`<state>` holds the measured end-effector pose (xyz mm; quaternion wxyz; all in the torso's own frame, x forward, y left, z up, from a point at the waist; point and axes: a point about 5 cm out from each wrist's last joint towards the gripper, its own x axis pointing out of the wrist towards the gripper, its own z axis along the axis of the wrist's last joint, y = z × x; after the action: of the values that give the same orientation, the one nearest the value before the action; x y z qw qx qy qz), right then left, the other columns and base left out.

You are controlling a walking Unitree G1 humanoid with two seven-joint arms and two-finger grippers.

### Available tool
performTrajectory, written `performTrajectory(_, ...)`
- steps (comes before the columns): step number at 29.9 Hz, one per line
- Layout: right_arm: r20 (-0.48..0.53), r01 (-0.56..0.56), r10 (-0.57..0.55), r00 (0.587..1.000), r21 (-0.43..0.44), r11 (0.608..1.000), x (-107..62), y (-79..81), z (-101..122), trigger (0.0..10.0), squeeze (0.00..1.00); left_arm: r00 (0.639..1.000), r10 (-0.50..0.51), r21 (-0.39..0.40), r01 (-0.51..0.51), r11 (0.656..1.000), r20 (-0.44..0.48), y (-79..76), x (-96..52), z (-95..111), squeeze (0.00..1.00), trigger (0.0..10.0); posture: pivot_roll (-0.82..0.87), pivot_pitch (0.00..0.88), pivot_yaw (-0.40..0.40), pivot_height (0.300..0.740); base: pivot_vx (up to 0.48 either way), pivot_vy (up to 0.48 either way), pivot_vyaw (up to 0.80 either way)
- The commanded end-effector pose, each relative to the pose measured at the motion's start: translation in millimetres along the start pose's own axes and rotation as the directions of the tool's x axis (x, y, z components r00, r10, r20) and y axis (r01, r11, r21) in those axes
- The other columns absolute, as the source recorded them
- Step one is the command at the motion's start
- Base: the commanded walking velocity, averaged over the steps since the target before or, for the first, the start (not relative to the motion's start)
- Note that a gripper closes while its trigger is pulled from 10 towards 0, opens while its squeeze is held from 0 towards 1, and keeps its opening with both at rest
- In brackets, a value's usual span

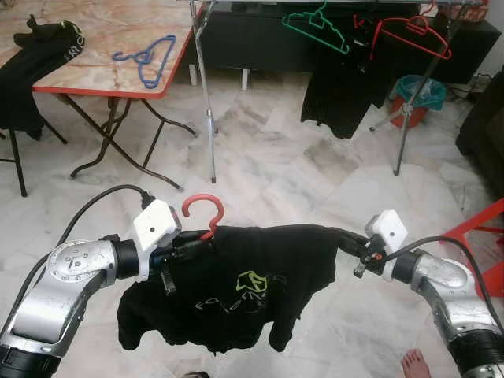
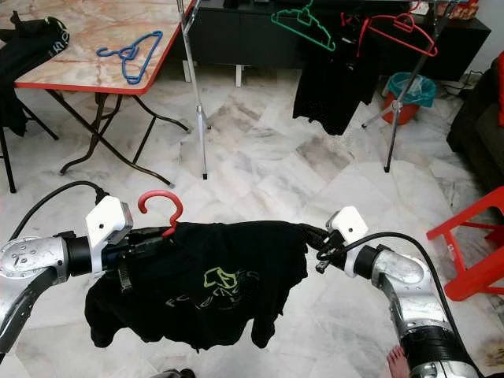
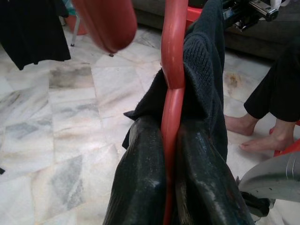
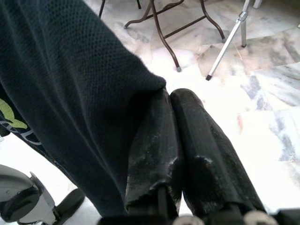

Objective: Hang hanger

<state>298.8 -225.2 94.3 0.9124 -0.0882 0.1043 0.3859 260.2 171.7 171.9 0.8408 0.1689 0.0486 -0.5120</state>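
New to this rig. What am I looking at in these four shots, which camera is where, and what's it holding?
It is a humanoid robot with two silver arms, each ending in two long black fingers. The two wide pictures come from a stereo camera on its head, looking down and forward. The two close-ups come from cameras on its wrists, looking along the fingers.

The left gripper is shut on the neck of a red hanger that carries a black T-shirt. The right gripper pinches the shirt's far shoulder, so the garment is stretched between both arms.

Ahead stands a metal clothes rack with a green hanger, another red hanger and a dark garment. On the folding table to the left lies a blue hanger. A person's bare foot shows at the bottom right.
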Motion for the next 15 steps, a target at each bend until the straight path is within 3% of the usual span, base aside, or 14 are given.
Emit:
performTrajectory(1, 0.007, 0.010, -0.010, 1.000, -0.011, 1.000, -1.1, -2.8, 2, 0.0, 0.00, 0.999, -0.022, 0.039, 0.021, 0.999, 0.038, -1.2, 1.1, 13, 0.00, 10.0, 0.04, 0.109, -0.062, 0.740, 0.000, 0.000, 0.00)
performTrajectory(8, 0.013, -0.025, 0.026, 1.000, -0.013, 1.000, 1.5, 1.2, 2, 0.0, 0.00, 0.999, -0.018, 0.041, 0.016, 0.999, 0.040, -1.0, 2.0, 13, 0.00, 10.0, 0.05, 0.107, -0.062, 0.740, 0.000, 0.000, 0.00)
performTrajectory(15, -0.131, 0.124, -0.134, 0.982, -0.085, 0.989, 0.6, -12.5, -9, 0.0, 0.00, 0.999, 0.026, 0.058, -0.028, 0.998, 0.032, 5.1, -1.1, 12, 0.00, 10.0, 0.04, 0.105, -0.062, 0.740, 0.000, 0.000, 0.00)
